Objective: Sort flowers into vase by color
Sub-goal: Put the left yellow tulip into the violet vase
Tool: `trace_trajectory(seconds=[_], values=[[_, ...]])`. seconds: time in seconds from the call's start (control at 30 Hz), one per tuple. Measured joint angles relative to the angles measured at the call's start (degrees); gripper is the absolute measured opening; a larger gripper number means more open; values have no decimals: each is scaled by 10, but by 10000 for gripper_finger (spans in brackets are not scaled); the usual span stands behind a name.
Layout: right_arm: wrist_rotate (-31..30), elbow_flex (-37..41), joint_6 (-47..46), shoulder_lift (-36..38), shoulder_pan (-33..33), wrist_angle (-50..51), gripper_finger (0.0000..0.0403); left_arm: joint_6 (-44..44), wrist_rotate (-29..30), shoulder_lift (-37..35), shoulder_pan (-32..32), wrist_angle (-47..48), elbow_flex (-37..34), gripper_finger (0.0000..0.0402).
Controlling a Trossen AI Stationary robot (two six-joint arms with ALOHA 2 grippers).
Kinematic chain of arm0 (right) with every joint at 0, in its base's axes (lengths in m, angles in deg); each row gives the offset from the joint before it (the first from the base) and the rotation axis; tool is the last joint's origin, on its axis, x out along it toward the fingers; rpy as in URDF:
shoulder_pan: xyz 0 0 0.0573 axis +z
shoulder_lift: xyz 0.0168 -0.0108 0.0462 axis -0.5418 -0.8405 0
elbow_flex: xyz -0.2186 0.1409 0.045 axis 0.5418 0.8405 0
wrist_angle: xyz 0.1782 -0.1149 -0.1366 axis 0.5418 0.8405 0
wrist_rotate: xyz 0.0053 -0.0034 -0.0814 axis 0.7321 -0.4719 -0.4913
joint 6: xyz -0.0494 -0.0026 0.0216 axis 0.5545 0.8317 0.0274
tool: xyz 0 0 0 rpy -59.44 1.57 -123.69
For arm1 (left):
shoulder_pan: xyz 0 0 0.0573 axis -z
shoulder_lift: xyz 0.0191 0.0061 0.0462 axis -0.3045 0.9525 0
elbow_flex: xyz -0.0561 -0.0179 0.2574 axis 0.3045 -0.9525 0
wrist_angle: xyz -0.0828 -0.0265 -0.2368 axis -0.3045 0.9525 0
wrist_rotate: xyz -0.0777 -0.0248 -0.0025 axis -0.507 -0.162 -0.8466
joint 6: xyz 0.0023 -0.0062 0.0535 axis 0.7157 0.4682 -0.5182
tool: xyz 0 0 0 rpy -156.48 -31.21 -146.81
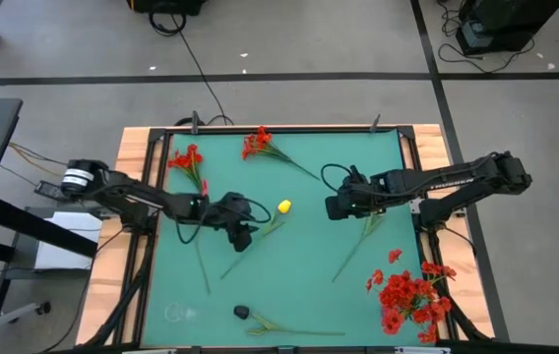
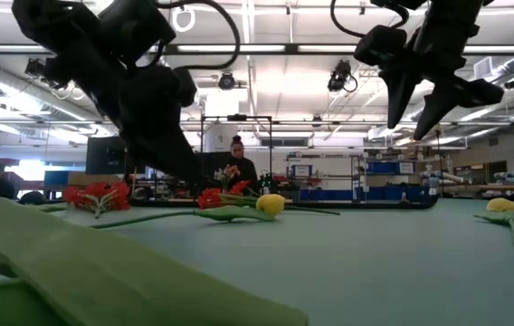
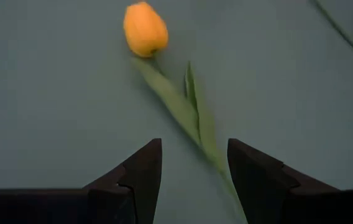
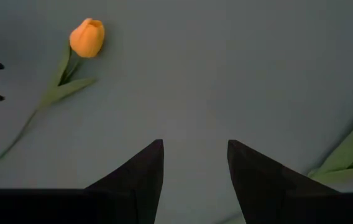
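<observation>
I'm seeing two black jointed arms. The left arm (image 1: 127, 195) has a white band near its base and a black cable looped by the wrist; the right arm (image 1: 457, 180) carries a similar loop. Its fingers (image 4: 133, 177) are dark, wedge-shaped.

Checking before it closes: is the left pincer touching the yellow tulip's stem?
No. In the left wrist view the stem runs between the open left pincer, close to one finger.

high: overhead, straight down, whole green table (image 1: 289, 265) | low: table-top level, facing across into the room, foreground leaf blurred, perhaps almost at the lens | left wrist: close above mat | right wrist: close above mat | shared: yellow tulip (image 3: 145, 28) in all four
</observation>
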Motion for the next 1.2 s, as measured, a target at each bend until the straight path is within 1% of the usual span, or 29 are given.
trace_trajectory(seconds=[0.4,0.7,0.77,0.83,0.93,1.0,1.03,1.13,1.2], values=[[15,0,47,0,0,3,186,5,0,89,30,-82,0,188],[18,0,77,0,1,6,185,11,5,133,30,-94,2,182],[15,0,82,0,1,7,184,11,7,138,30,-93,2,167],[9,0,89,0,1,6,178,12,7,140,30,-91,2,138],[-1,0,98,0,0,-5,159,17,10,140,26,-89,2,72],[-6,0,107,0,-1,-33,143,32,4,136,20,-90,1,26],[-11,0,112,0,-2,-51,135,42,-2,133,16,-91,1,16],[-15,0,134,0,-3,-117,117,70,-28,111,1,-81,-1,14],[-16,0,147,0,-3,-161,109,85,-38,82,-9,-75,-3,13]])
